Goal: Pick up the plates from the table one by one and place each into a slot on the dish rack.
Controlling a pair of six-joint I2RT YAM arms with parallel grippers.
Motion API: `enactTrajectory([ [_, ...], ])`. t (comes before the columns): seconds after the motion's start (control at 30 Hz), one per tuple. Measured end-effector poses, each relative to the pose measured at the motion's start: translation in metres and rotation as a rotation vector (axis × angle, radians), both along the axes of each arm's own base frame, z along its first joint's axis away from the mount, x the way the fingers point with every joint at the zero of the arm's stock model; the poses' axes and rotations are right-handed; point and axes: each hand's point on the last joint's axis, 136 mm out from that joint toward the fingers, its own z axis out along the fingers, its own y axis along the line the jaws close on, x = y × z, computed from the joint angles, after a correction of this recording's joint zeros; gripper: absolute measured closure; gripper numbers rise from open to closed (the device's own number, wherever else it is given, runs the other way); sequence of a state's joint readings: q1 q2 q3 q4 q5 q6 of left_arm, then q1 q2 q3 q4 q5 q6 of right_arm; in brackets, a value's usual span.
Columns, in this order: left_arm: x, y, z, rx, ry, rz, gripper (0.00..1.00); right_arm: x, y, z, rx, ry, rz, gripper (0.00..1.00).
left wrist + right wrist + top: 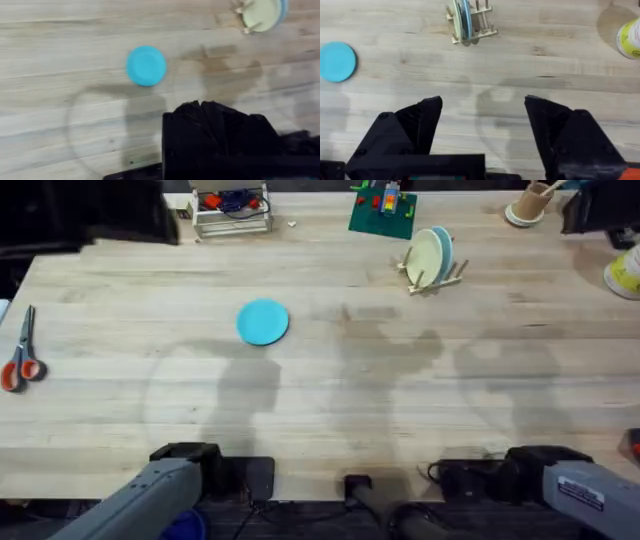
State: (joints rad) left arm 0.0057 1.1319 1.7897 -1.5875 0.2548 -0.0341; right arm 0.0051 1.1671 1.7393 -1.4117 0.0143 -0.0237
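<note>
your light-wood plank table [330, 390] carries red-handled scissors [20, 360] at its far left edge. then comes the solid turquoise round plastic plate [263, 321], lying flat left of centre. further right, the small wooden peg rack [432, 276] holds a cream-green plate [424, 256] and light blue plate [444, 250] upright. your left claw [220, 127]: can't tell. your right claw [482, 125] gapes wide, gripping nothing.

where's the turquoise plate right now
In the overhead view the turquoise plate lies flat on the table, left of centre, alone, well apart from the dish rack right of centre.
</note>
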Motion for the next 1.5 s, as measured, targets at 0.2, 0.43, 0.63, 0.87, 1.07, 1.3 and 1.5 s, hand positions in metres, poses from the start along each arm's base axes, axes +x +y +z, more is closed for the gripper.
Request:
enactTrajectory([
  [0.2, 0.017, -0.013, -0.007, -0.112, 0.061, -0.043, 0.959, 0.0, 0.0, 0.0, 0.0, 0.0, 0.0, 0.008],
  [0.43, 0.019, -0.012, -0.004, -0.209, 0.047, -0.058, 0.959, 0.0, 0.0, 0.0, 0.0, 0.0, 0.0, 0.008],
  [0.63, 0.021, -0.006, -0.022, -0.309, 0.081, -0.072, 0.959, 0.0, 0.0, 0.0, 0.0, 0.0, 0.0, 0.007],
  [0.87, 0.036, 0.001, -0.056, -0.499, 0.136, -0.118, 0.959, 0.0, 0.0, 0.0, 0.0, 0.0, 0.0, 0.007],
  [1.07, 0.056, 0.008, -0.096, -0.612, 0.216, -0.155, 0.959, 0.0, 0.0, 0.0, 0.0, 0.0, 0.0, 0.007],
  [1.3, 0.075, 0.013, -0.134, -0.694, 0.298, -0.188, 0.96, 0.0, 0.0, 0.0, 0.0, 0.001, 0.0, 0.007],
  [1.5, 0.089, 0.018, -0.166, -0.743, 0.362, -0.206, 0.96, 0.0, 0.0, 0.0, 0.0, 0.002, 0.0, 0.008],
])
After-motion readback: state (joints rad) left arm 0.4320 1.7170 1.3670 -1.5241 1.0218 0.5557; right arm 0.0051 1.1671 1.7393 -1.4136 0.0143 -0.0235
